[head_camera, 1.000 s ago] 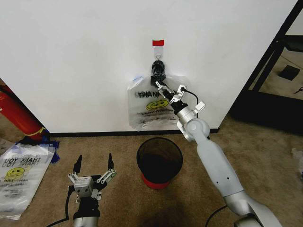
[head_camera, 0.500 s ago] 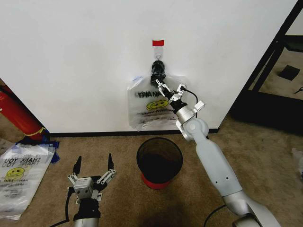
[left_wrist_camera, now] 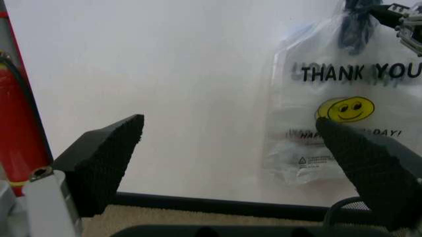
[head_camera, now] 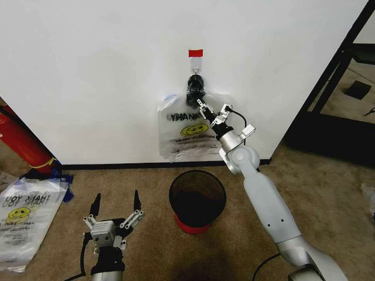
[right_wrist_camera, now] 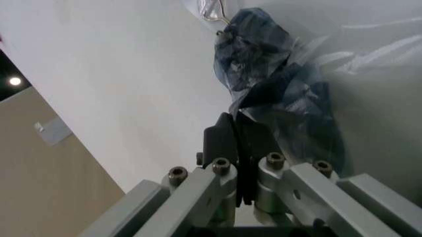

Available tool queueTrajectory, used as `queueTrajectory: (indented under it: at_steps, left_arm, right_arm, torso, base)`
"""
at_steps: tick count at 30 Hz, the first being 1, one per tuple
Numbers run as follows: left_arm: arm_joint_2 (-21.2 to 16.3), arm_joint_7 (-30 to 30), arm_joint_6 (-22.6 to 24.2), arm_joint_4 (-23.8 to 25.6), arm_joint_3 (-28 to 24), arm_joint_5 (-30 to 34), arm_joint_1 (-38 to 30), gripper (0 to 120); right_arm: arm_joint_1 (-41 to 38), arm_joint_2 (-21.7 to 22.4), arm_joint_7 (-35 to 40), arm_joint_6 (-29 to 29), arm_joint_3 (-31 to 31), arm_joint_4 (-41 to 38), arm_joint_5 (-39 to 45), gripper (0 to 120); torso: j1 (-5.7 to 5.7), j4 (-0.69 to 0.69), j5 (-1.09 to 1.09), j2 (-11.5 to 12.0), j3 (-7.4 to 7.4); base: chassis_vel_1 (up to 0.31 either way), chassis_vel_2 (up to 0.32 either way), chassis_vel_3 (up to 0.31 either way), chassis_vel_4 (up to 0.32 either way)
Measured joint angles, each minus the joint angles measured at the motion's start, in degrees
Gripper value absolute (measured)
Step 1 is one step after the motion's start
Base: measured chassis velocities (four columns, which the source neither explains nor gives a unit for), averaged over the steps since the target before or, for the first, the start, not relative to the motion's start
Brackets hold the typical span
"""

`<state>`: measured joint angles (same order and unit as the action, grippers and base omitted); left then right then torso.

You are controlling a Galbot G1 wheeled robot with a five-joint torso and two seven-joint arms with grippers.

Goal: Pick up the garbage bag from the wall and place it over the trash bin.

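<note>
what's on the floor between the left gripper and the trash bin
Nothing: in the head view, bare brown carpet separates the open left gripper from the trash bin.

The head camera looks forward and down from above, taking in the white wall (head_camera: 88, 70), the carpet and the trash bin (head_camera: 197, 199) from some way back, with both arms reaching away from it. The left wrist camera sits well above the floor, facing the wall squarely between the spread fingers (left_wrist_camera: 108, 163) of the left gripper (head_camera: 115, 209); it shares the garbage bag (left_wrist_camera: 343, 108) and wall with the head view. The right wrist camera is pressed very close, looking up along the right gripper (right_wrist_camera: 236, 143) at the bag's bunched top, probably near the hook (head_camera: 195, 84).
</note>
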<state>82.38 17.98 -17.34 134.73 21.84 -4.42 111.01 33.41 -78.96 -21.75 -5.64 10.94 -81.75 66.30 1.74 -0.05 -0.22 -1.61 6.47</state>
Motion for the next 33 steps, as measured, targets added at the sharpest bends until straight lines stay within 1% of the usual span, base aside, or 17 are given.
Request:
queueTrajectory:
  at_steps: [6,13,18,19,21,24,25,33]
  left_arm:
    - [-0.08,0.04,0.0,0.05,-0.1,0.04,-0.1,100]
    - [-0.17,0.21,0.0,-0.17,-0.63,0.06,-0.58,100]
    - [-0.38,0.61,-0.01,-0.66,-1.52,0.16,-1.39,100]
    - [-0.38,0.61,-0.01,-0.66,-1.52,0.16,-1.39,100]
    - [-0.41,0.73,-0.1,-0.85,-1.92,0.16,-1.57,100]
    - [-0.85,0.83,-0.23,-1.12,-2.37,0.19,-1.87,100]
    - [-0.85,0.83,-0.23,-1.12,-2.37,0.19,-1.87,100]
    - [-1.85,0.88,-0.55,-1.07,-3.18,0.37,-2.33,100]
  right_arm:
    - [0.33,0.34,0.49,0.0,0.28,-0.08,-0.22,0]
    - [2.94,1.44,0.48,0.08,0.3,-3.37,-1.2,0]
    - [8.14,2.04,0.48,0.31,0.85,-7.41,-3.42,0]
    - [8.14,2.04,0.48,0.31,0.85,-7.41,-3.42,0]
    - [10.69,2.41,0.43,0.51,0.99,-9.18,-4.31,0]
    - [14.94,2.88,0.33,0.76,1.07,-12.31,-5.6,0]
    - [14.94,2.88,0.33,0.76,1.07,-12.31,-5.6,0]
    - [23.75,3.2,-0.69,1.33,1.97,-18.37,-10.2,0]
  torso:
    - [0.0,0.0,0.0,0.0,0.0]
    - [0.0,0.0,0.0,0.0,0.0]
    - [0.0,0.0,0.0,0.0,0.0]
    - [0.0,0.0,0.0,0.0,0.0]
    - [0.0,-0.01,0.0,0.0,0.0]
    - [0.0,0.0,0.0,0.0,0.0]
    - [0.0,0.0,0.0,0.0,0.0]
    - [0.0,0.0,0.0,0.0,-0.01]
  base:
    - [0.0,0.0,0.0,0.0]
    - [0.0,0.0,0.0,0.0]
    - [0.0,0.0,0.0,0.0]
    - [0.0,0.0,0.0,0.0]
    - [0.0,0.0,0.0,0.0]
    - [0.0,0.0,0.0,0.0]
    - [0.0,0.0,0.0,0.0]
    - [0.0,0.0,0.0,0.0]
